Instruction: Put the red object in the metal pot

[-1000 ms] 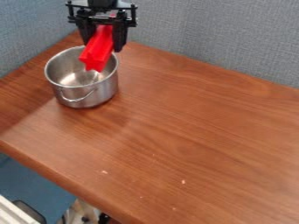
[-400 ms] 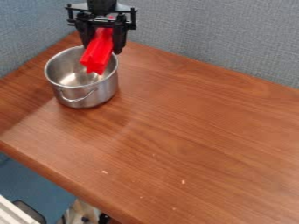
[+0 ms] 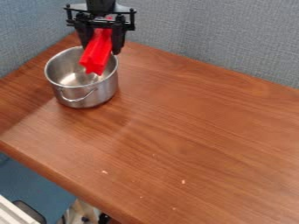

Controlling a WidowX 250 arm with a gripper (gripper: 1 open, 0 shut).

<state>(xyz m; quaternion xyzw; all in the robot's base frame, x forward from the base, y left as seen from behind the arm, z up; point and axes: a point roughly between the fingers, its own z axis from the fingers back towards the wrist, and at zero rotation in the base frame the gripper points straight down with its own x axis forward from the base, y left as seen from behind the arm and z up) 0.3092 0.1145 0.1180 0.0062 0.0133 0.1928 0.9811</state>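
Note:
The red object (image 3: 98, 51) is a long red block hanging tilted, with its upper end between the black fingers of my gripper (image 3: 103, 33), which is shut on it. Its lower end dips into the mouth of the metal pot (image 3: 103, 91), a shiny steel pot standing at the back left of the wooden table. The gripper points down, just above the pot's far rim. Whether the block's lower end touches the pot's inside cannot be told.
The wooden table (image 3: 187, 122) stretches to the right and front of the pot, with its front edge running diagonally at the lower left. A grey-blue wall (image 3: 222, 35) stands close behind the pot and gripper.

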